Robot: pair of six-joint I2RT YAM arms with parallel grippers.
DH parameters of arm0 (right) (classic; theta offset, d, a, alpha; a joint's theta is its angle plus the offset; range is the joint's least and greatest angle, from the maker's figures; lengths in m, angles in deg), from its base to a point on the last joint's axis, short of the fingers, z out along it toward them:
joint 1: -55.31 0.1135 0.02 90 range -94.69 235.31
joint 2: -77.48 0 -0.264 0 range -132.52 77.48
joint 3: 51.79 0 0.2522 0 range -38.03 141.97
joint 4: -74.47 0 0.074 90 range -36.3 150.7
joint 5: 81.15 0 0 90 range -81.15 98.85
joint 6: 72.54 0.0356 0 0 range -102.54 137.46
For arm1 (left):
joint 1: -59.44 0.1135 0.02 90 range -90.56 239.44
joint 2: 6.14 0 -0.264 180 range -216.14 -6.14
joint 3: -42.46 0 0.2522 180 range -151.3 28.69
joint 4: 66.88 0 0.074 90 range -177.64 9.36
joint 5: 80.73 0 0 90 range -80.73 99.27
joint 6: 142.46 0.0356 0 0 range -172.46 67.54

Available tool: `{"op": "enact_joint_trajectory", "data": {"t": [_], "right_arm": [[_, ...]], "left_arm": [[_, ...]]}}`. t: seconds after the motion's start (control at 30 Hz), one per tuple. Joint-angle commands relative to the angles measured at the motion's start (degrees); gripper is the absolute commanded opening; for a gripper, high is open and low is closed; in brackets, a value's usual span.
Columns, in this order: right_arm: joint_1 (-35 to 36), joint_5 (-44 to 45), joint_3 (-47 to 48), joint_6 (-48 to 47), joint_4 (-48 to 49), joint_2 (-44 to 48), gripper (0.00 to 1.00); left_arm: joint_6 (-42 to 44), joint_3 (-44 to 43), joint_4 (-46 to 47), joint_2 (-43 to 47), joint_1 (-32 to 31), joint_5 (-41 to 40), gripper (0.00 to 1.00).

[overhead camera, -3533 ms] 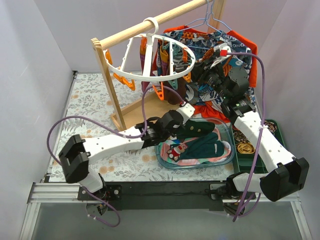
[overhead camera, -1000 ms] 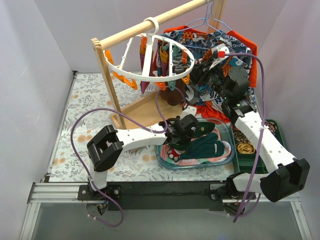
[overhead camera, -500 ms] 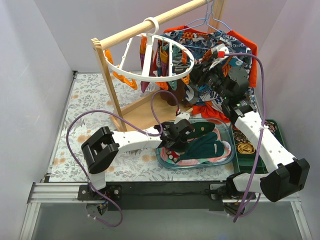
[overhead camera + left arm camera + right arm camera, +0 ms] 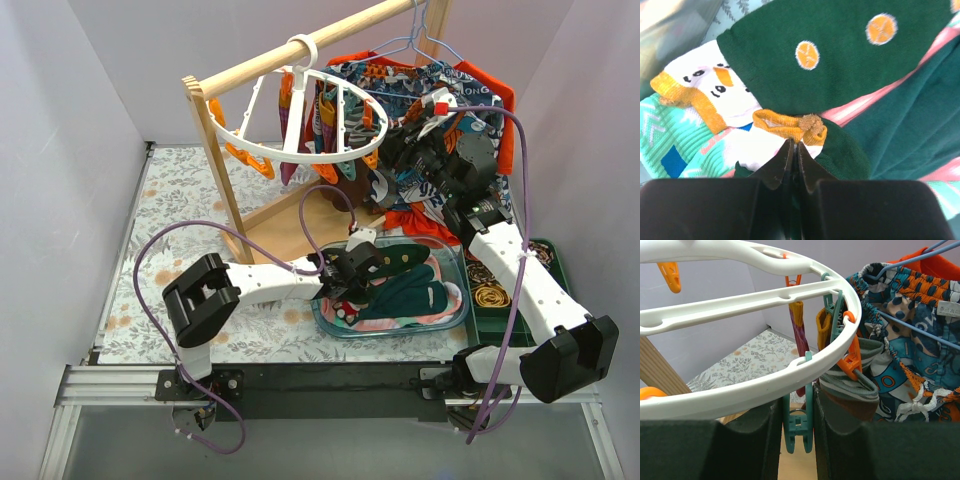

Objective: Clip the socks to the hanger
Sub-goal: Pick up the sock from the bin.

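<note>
The white ring hanger (image 4: 300, 152) hangs from the wooden rail. My right gripper (image 4: 388, 172) is at its rim; in the right wrist view the gripper (image 4: 799, 415) is shut on a teal clip peg (image 4: 799, 429) hanging under the ring (image 4: 765, 385). My left gripper (image 4: 345, 290) is down in the clear tray (image 4: 400, 331). In the left wrist view it (image 4: 794, 144) is shut, tips on the yellow cuff (image 4: 785, 125) of a dark green sock (image 4: 842, 155). A green sock with yellow dots (image 4: 840, 55) and a plain teal sock (image 4: 910, 130) lie beside it.
A snowman-patterned sock (image 4: 715, 100) also lies in the tray. A striped sock (image 4: 850, 382) hangs from an orange peg. The patterned shirt (image 4: 440, 90) hangs on a wire hanger behind. A green tray (image 4: 500, 292) sits at the right. The wooden rail's post (image 4: 225, 190) stands left of the tray.
My left arm has swung in over the tray and lowered, its gripper closing at the yellow cuff among the socks. My right gripper has stayed on the teal peg.
</note>
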Motion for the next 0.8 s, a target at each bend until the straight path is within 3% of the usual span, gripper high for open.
{"op": "enact_joint_trajectory", "data": {"t": [0.0,0.2,0.43,0.6,0.77], "right_arm": [[0.2,-0.6,0.2,0.0,-1.7,-0.6,0.01],[0.2,-0.6,0.7,-0.1,-1.7,-0.4,0.01],[0.2,-0.9,2.2,-0.1,-1.8,-0.2,0.01],[0.2,-1.7,3.0,0.9,-1.9,-0.6,0.01],[0.2,-2.1,3.4,2.2,-1.9,-0.5,0.01]], "left_arm": [[-0.2,2.9,1.3,3.6,-0.2,-2.0,0.0],[3.7,9.0,9.8,13.8,-0.2,-5.3,0.0],[12.9,18.4,31.1,26.2,1.9,-3.2,0.0],[15.5,25.2,49.0,30.9,7.7,5.9,0.0],[17.8,25.5,62.6,28.3,11.3,12.2,0.0]]}}
